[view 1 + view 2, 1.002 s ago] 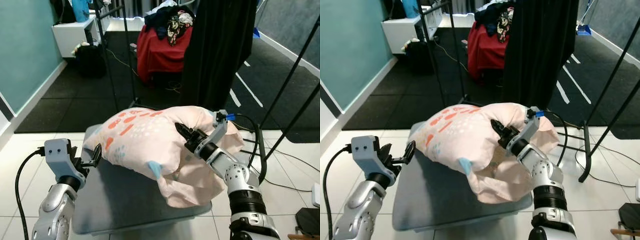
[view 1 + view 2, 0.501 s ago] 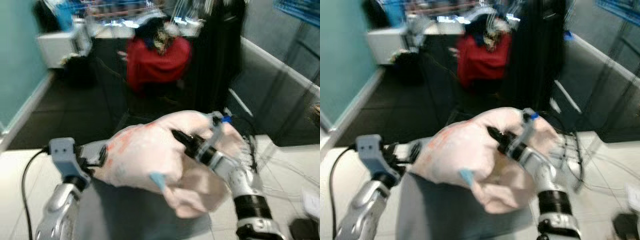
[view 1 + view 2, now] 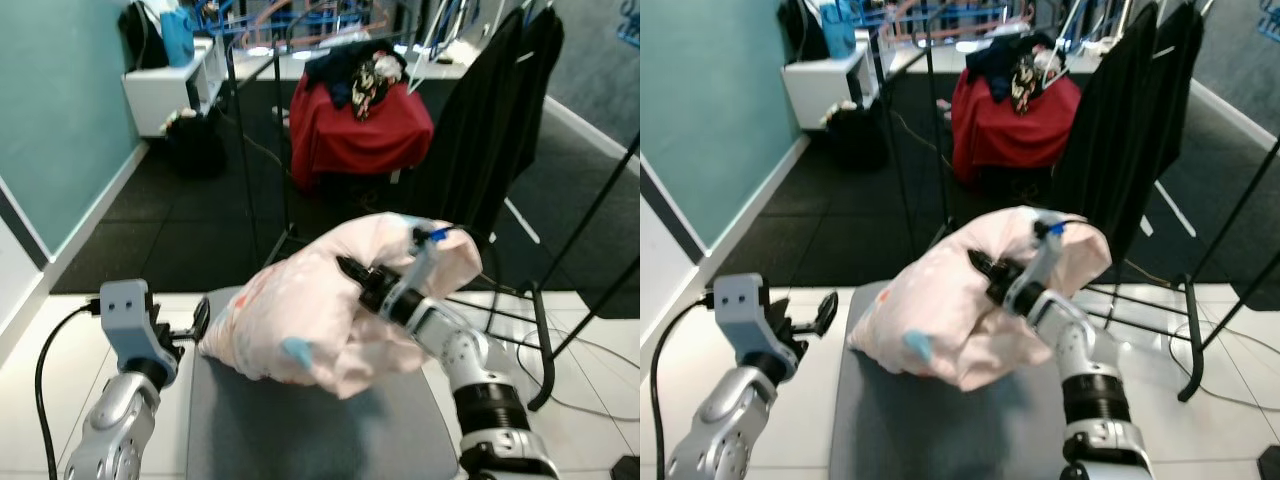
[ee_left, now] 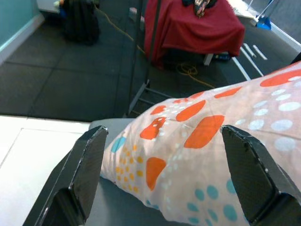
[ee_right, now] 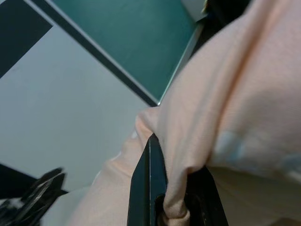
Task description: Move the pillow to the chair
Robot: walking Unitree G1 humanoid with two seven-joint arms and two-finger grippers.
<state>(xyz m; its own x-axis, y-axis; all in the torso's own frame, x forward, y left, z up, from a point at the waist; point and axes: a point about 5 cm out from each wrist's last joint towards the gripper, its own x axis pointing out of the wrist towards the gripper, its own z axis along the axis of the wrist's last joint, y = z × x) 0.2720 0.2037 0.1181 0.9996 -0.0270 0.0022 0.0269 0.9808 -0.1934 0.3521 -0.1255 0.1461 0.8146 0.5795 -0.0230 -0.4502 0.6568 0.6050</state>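
Centrally, the patterned pillow point(image 3: 330, 320) lies lengthwise from lower left to upper right over a grey cushion point(image 3: 300, 440). Right gripper point(image 3: 352, 272) jaws pinch its fabric; left gripper point(image 4: 162, 174) jaws gape at its lower-left end.

**Arm and gripper pose**

Right arm raised and bent at the elbow, forearm angled up and inward. Right gripper point(image 3: 352, 272) has its fingers point(image 5: 155, 176) pinched tight on a fold of the pillow point(image 3: 300, 310). Left arm low at the left side, forearm pointing forward. Left gripper point(image 3: 196, 322) held with fingers point(image 4: 87, 165) spread wide, holding nothing, just beside the pillow's edge.
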